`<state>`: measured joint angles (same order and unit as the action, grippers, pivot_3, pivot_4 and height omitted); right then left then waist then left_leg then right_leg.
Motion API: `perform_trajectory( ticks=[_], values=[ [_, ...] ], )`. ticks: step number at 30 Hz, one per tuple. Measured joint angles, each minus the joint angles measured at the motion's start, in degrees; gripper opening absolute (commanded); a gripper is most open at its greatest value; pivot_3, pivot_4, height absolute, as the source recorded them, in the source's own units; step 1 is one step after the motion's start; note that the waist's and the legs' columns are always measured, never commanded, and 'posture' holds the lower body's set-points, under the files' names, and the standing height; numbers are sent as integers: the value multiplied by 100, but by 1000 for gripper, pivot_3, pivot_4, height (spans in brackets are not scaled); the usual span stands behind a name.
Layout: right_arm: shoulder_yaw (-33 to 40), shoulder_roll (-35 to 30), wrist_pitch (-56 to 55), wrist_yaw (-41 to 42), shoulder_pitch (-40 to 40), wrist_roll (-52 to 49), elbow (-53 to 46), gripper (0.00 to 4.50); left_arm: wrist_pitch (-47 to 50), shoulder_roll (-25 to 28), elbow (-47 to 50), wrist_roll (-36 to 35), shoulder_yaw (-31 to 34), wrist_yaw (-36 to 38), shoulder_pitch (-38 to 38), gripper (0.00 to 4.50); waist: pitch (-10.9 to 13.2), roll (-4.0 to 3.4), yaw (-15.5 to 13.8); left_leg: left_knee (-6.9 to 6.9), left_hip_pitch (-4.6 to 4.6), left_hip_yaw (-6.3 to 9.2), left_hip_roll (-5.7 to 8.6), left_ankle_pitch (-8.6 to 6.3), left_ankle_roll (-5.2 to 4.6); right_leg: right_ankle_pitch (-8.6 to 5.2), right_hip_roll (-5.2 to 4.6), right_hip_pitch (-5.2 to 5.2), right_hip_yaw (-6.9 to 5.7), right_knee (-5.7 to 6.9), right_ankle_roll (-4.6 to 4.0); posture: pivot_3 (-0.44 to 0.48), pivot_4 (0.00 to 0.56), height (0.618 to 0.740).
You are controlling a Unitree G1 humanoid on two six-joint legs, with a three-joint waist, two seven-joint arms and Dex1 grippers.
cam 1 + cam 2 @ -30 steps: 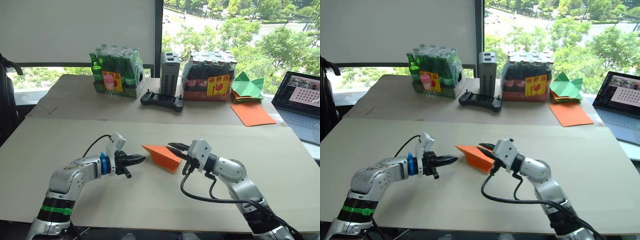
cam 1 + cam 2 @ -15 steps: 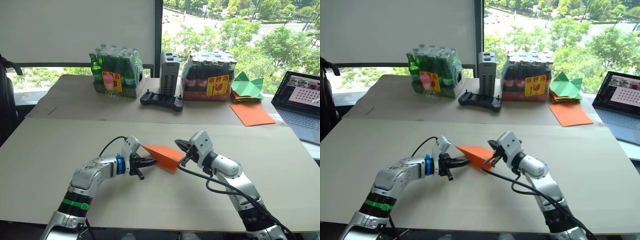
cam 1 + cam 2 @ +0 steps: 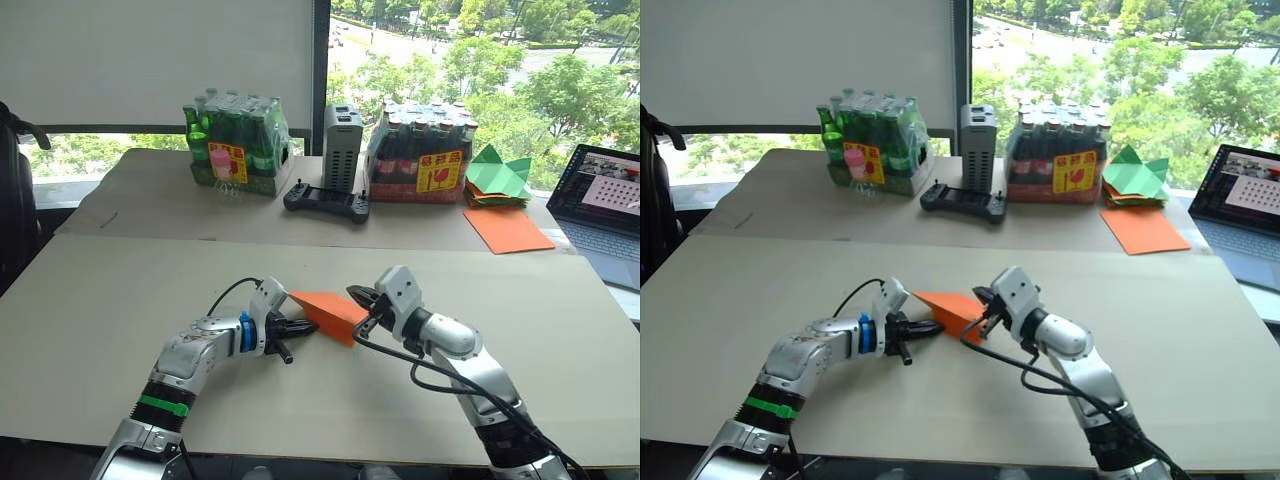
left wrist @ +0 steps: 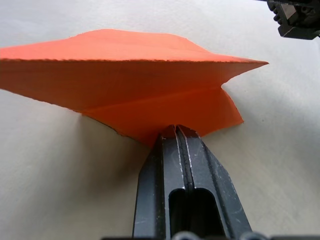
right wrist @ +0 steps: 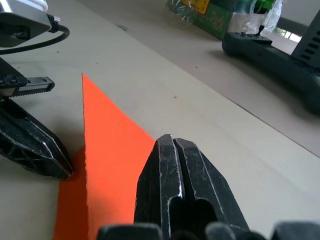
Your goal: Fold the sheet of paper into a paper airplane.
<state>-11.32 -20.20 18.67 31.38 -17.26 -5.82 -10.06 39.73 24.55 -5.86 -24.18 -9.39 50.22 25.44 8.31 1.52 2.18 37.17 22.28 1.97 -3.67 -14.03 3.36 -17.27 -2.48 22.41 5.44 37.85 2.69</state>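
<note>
The sheet of paper [image 3: 328,312] is a bright orange folded pointed wedge lying near the middle of the front table. My left gripper [image 3: 305,326] is shut, and its tips touch the paper's near left edge; in the left wrist view the closed fingertips [image 4: 175,131] meet the lower edge of the paper [image 4: 150,85]. At the wedge's right end my right gripper [image 3: 362,300] is also shut. The right wrist view has its closed fingertips [image 5: 170,142] over the paper [image 5: 107,150].
On the far table stand two shrink-wrapped bottle packs [image 3: 237,145] [image 3: 420,160], a grey box [image 3: 341,147] and a black controller [image 3: 326,201]. Green paper shapes [image 3: 497,172] and a larger orange sheet [image 3: 507,228] lie at back right, beside a laptop [image 3: 605,200].
My left gripper has moved right until its tips reach the paper. The right gripper has drawn back toward the wedge's right end.
</note>
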Motion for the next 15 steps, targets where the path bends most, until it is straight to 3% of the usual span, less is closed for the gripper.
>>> perform_trajectory(
  ticks=[15],
  values=[
    [-219, -54, 182, 127, 131, 235, 65, 17, -7, -7, 9, 30, 96, 6, -68, 0, 0, 0, 15, 2, -4, 0, -1, 0, 0, 0, 1, -1, 0, 5, 0, 0, 150, 740]
  ],
)
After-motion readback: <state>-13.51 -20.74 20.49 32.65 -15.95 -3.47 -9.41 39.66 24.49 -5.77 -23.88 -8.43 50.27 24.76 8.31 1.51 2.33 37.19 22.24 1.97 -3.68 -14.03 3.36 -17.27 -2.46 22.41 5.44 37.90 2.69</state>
